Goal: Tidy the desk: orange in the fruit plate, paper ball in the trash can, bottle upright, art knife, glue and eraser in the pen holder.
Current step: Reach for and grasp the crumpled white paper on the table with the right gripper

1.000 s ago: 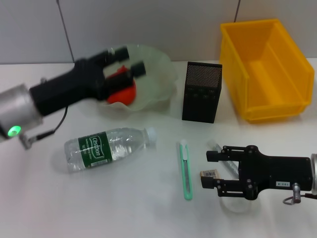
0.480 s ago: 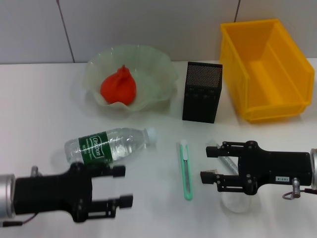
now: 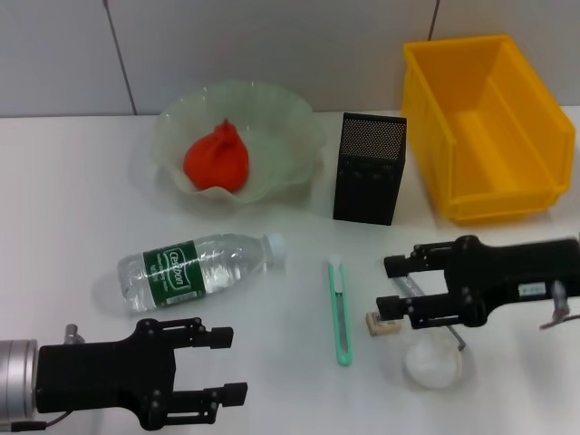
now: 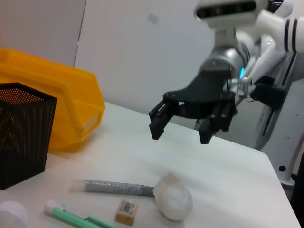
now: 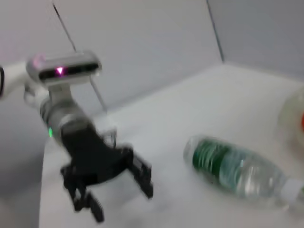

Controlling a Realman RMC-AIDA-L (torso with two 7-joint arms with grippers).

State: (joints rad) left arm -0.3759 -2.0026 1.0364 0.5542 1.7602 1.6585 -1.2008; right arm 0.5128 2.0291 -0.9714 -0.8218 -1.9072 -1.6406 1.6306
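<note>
White desk (image 3: 72,181) fills the head view under a pale panelled wall.

Upper right sits the yellow bin (image 3: 489,127), evidently the trash can. At upper centre-left the fruit plate (image 3: 299,136) holds the orange (image 3: 217,159). Just right of the plate stands the black mesh pen holder (image 3: 370,169).

Left of centre the bottle (image 3: 195,267) lies on its side, cap toward the middle. It looks partly filled and smooth, so it may roll; the labelled middle seems the safest hold.

Across the bottom left lies the left gripper (image 3: 227,364), jaws spread and empty. At right, the right gripper (image 3: 388,288) hangs spread and empty over the small items.

Centre-low lies the green art knife (image 3: 341,311), stiff and thin; take it mid-handle. The glue (image 4: 114,187) is a slim tube that may roll. The paper ball (image 3: 433,364), lower right, is light and crushable. The eraser (image 3: 381,323) is small and blocky, best pinched across its short sides.
</note>
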